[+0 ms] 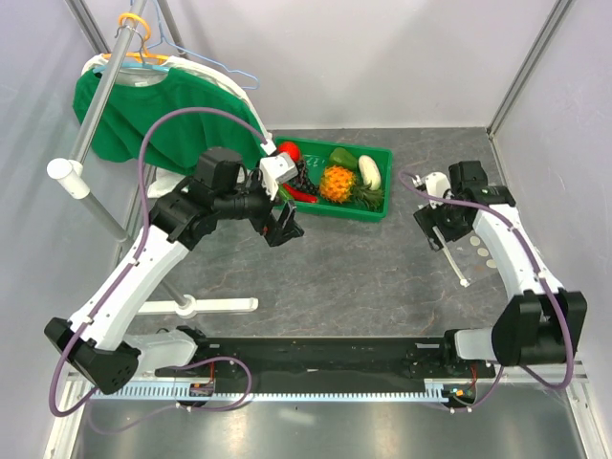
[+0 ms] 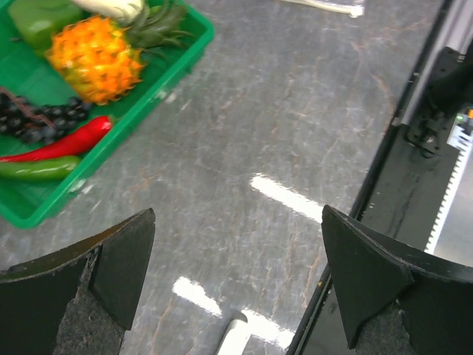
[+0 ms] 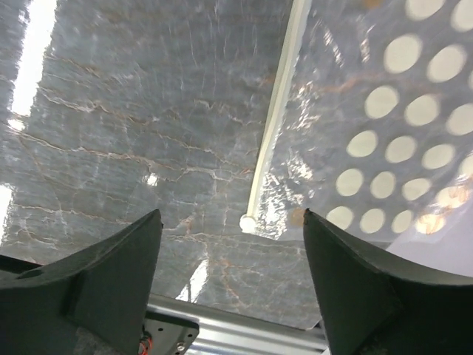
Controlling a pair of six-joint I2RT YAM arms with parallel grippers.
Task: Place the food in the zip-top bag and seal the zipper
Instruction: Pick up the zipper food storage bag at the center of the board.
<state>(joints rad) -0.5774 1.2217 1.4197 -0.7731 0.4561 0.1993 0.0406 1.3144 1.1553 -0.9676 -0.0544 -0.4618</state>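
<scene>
the zip-top bag (image 3: 384, 148) lies flat near the right edge of the tabletop. its zipper (image 3: 275, 118) runs along the side that faces the middle, with the small white slider (image 3: 246, 220) at one end. the right gripper (image 3: 233, 222) hovers over that strip, fingers spread and empty.

the food sits in the green tray (image 1: 354, 215) by the far edge: pineapple (image 1: 337, 182), white vegetable (image 1: 369, 170), pepper (image 1: 342, 156), tomato (image 1: 289, 148), chili (image 2: 70, 140) and grapes (image 2: 37, 118). the left gripper (image 2: 236, 222) hangs just off the tray's near-left corner, fingers wide, holding nothing.

the bag's film looks thin, limp and slick — pinched mid-panel it would likely crumple or slide. the stiffer zip strip seems the place to take hold, lifting one lip to open the mouth. the toys look light and hard. the pineapple's bumpy body should grip well across its middle — the smooth chili and pepper may slip.
</scene>
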